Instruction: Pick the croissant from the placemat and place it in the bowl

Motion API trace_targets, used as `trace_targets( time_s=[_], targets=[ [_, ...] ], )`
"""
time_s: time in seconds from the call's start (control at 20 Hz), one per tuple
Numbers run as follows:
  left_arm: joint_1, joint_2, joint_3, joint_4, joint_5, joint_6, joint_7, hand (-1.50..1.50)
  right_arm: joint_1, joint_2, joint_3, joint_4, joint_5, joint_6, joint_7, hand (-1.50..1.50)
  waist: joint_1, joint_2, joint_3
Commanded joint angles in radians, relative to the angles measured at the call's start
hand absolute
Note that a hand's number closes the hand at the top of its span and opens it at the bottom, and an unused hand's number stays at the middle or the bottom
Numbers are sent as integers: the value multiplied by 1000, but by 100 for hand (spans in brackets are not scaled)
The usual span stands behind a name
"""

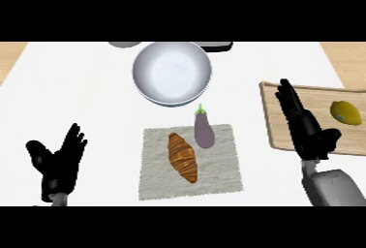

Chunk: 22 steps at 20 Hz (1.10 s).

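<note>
- The croissant point(182, 157) is lying slantwise on the grey placemat point(221, 169), just beside a purple eggplant point(204, 130) that is sitting at the mat's far edge.
- The right hand point(306, 127) is hanging well off to the croissant's right, fingers straight and apart, over the left part of a wooden board point(350, 141) bearing a lemon point(345, 112).
- The left hand point(58, 162) is resting at the lower left, fingers up and spread, well apart from the mat.
- The white bowl point(172, 72) is standing just beyond the mat.
</note>
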State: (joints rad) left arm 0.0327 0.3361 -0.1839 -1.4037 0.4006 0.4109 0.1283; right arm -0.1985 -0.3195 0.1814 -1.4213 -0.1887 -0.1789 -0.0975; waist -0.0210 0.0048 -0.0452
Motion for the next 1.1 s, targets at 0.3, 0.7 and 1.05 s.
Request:
trace_targets(
  time_s=[0.3,0.7,1.05],
  targets=[
    [-136,-36,-122,-132,0,-183,-55,0,34,-185,154,-26,466,-199,130,150,-68,-29,17],
    [-166,-41,-170,-191,9,-259,-20,0,147,164,542,-173,807,-441,181,-150,15,-12,42],
    [-153,-52,-150,-158,7,-258,-58,0,97,112,555,-211,1188,-198,684,-150,-10,-24,35]
  ],
)
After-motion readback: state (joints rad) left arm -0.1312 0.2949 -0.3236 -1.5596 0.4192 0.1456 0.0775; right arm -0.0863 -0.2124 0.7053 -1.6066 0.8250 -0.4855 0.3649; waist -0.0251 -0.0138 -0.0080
